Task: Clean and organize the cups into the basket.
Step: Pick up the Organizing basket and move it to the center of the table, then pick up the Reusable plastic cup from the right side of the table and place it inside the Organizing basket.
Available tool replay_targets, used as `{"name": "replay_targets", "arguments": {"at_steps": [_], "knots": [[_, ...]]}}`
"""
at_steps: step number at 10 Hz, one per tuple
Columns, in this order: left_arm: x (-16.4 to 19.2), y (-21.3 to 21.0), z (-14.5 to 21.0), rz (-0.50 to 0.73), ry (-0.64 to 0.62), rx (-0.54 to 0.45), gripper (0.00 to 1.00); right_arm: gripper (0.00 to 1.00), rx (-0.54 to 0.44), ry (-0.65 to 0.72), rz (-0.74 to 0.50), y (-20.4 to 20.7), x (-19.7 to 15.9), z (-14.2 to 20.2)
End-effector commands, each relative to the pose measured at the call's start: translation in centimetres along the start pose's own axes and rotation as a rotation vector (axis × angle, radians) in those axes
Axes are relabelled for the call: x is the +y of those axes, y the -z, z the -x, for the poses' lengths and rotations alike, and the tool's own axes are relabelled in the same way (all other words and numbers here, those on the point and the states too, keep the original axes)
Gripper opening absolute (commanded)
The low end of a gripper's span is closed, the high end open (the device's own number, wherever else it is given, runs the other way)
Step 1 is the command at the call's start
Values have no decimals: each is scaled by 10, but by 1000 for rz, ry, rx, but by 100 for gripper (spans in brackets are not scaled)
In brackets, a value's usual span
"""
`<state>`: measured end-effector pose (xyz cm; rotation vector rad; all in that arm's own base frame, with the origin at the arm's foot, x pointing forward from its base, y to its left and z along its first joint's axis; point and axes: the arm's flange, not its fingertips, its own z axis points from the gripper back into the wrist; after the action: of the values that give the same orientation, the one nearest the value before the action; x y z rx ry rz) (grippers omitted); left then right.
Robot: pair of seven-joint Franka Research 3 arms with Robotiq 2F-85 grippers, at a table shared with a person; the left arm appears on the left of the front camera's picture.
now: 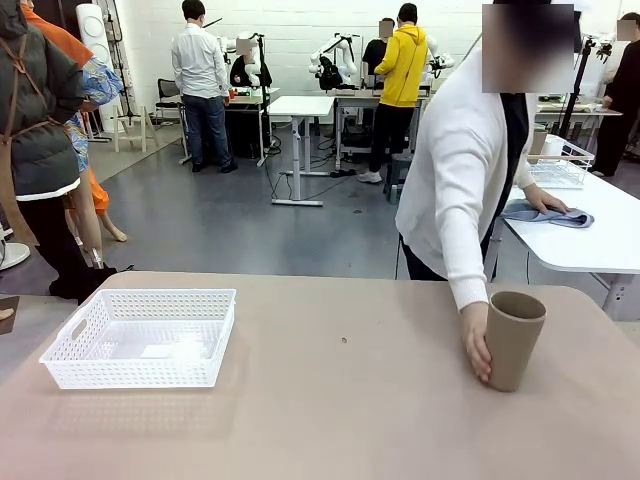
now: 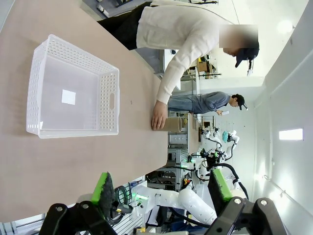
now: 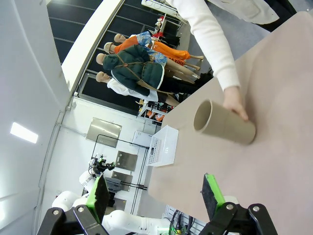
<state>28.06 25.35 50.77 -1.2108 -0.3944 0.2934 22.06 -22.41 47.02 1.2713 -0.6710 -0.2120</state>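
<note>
One kraft brown cup (image 1: 513, 340) stands upright near the table's right edge, with the person's hand (image 1: 476, 345) wrapped around its side. The second brown cup and the mint green cup are out of view. The white lattice basket (image 1: 75, 345) sits at the left of the table, holding nothing but a small white label. My left gripper (image 2: 161, 188) hangs open high above the table, with the basket (image 2: 113, 100) and the cup (image 2: 175, 123) far below it. My right gripper (image 3: 156, 193) is also open and well short of the cup (image 3: 225, 125) and the hand (image 3: 237, 105).
The beige table (image 1: 330, 420) has a tiny dark speck (image 1: 344, 340) near its middle. Behind it on the right, a white table carries a wire basket (image 1: 560, 165) and a blue cloth (image 1: 545, 213) under the person's other hand.
</note>
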Motion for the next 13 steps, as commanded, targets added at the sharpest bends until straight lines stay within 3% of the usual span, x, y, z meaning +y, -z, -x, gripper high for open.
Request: {"name": "replay_targets", "arguments": {"at_steps": [1, 5, 6, 9, 13], "knots": [[-1, -1, 0, 7, -1, 4, 100, 100, 10, 4, 0, -2, -1, 2], [-1, -1, 0, 7, -1, 4, 100, 100, 0, 0, 0, 0, 0, 0], [0, 0, 0, 0, 0, 0, 100, 100, 19, -60, -51, 9, 13, 0], [-25, 27, 0, -356, 299, 102, 100, 100, 285, -567, -201, 43, 25, -4], [-51, 90, -3, -779, 392, 219, 100, 100, 407, -960, -197, 94, -3, -21]]}}
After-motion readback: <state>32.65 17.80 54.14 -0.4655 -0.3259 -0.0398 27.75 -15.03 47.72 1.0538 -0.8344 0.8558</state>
